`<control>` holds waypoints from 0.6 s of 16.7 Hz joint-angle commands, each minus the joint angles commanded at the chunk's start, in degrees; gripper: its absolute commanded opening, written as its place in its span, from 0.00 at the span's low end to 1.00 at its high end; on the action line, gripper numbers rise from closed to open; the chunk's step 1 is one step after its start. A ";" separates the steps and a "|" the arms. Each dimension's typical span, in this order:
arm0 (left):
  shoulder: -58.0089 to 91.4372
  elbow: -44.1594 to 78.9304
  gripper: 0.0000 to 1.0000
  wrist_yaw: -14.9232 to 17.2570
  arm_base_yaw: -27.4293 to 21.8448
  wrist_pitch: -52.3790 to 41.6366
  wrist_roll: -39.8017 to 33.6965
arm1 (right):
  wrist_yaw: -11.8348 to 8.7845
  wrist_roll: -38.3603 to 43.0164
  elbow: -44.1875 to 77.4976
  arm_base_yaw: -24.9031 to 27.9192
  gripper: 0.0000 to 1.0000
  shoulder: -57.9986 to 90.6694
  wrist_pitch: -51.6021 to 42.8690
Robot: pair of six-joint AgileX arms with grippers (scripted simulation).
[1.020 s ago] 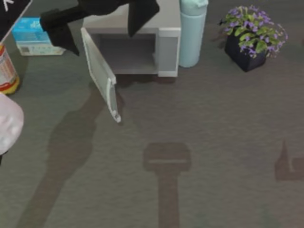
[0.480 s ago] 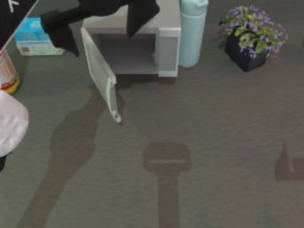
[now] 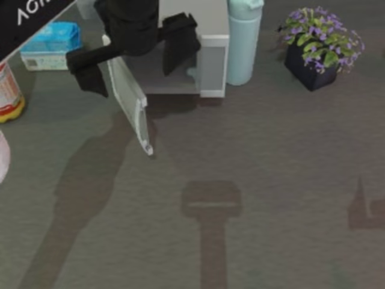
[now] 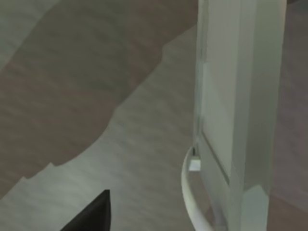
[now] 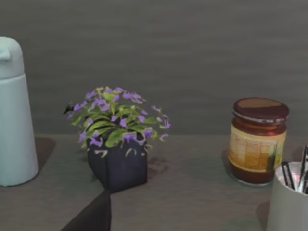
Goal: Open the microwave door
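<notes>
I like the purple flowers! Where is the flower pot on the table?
In the top view, the flower pot sits at the table's far right, just right of the pale blue bottle that stands beside the microwave.

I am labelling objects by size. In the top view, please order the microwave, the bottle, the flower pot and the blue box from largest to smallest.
1. Microwave
2. Flower pot and bottle: alike, unsure
3. Blue box, partly hidden by the left arm
</notes>
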 joint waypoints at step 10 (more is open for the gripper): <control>-2.26 -11.87 1.00 0.05 0.75 9.92 0.76 | 0.00 0.00 0.00 0.00 1.00 0.00 0.00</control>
